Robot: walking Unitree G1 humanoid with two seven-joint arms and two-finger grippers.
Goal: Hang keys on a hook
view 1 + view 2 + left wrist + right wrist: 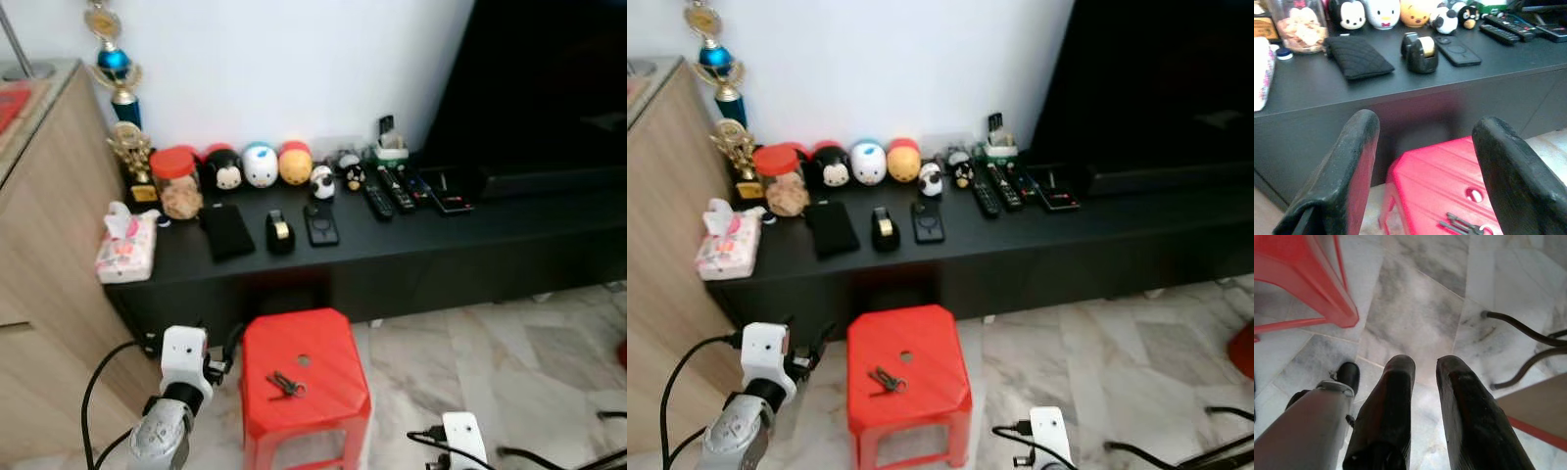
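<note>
Down on the marble floor (pixel 509 343) stood a small red plastic stool (pixel 304 367), and on its seat, just near of the centre hole, lay a small bunch of dark metal keys (pixel 284 385), flat and untouched. The left gripper (pixel 1425 171) hovered at the stool's left side, near its top edge but apart from it, its 2 black fingers (pixel 1347 181) spread wide with nothing between them; through that gap the keys showed on the red seat. The right gripper (pixel 1422 382) hung low to the right of the stool, pointing down at the pale floor, its 2 fingers a little apart and holding nothing, with the curved black legs of a piece of furniture standing on the tiles nearby.

Beyond the stool ran a long low black console (pixel 392 245) against the white wall. Along it, from the left, sat a floral tissue pack (pixel 125 245), a red-lidded jar of snacks (pixel 178 183), a row of round plush toys (pixel 260 164), a black quilted pouch (pixel 226 230), a black tape dispenser (pixel 280 232), a dark phone (pixel 320 224) and several black remote controls (pixel 397 188). A gold and blue trophy (pixel 116 69) stood at the far left, beside a light wooden cabinet (pixel 39 245).
</note>
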